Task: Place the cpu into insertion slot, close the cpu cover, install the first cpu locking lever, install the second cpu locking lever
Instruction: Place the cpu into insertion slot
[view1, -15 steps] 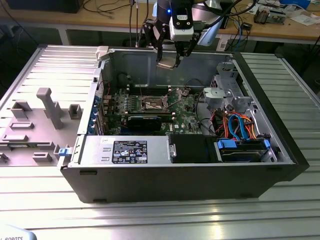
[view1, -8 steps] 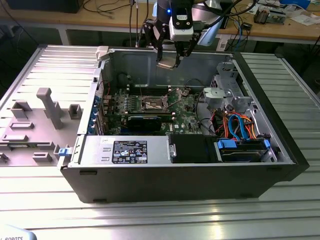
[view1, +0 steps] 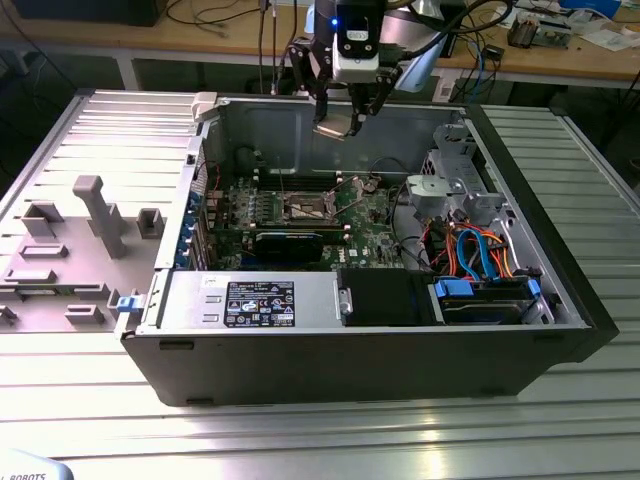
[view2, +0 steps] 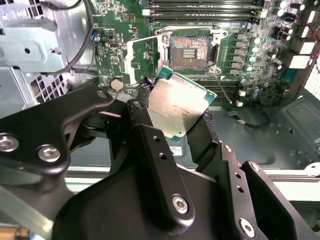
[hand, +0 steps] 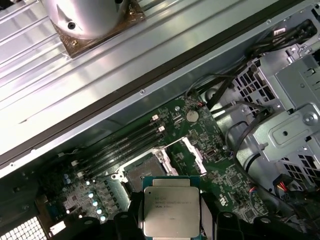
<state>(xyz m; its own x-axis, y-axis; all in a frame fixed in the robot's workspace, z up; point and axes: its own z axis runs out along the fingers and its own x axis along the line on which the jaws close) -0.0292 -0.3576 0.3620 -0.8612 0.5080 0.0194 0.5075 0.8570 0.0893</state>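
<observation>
The cpu (view2: 177, 106) is a small square chip with a silvery top, held by its edges between the black fingers (view2: 143, 107) of my gripper (view2: 175, 114), which is shut on it. In the exterior view the gripper (view1: 338, 122) hangs above the open computer case, over the back of the green motherboard. The insertion slot (view2: 192, 50) lies open below with its dark centre bare. The cpu cover (view2: 142, 56) is swung open beside it. In the first wrist view the cpu (hand: 171, 206) sits just short of the insertion slot (hand: 142, 172), with the cover (hand: 194, 156) raised alongside.
A long black heatsink bar (view1: 290, 243) lies in front of the socket. A black drive box (view1: 385, 298) and labelled power supply (view1: 255, 300) line the near side. A metal drive cage (view1: 450, 185) and orange and blue cables (view1: 480, 250) fill the exterior view's right. A grey fixture tray (view1: 80, 240) lies outside the case.
</observation>
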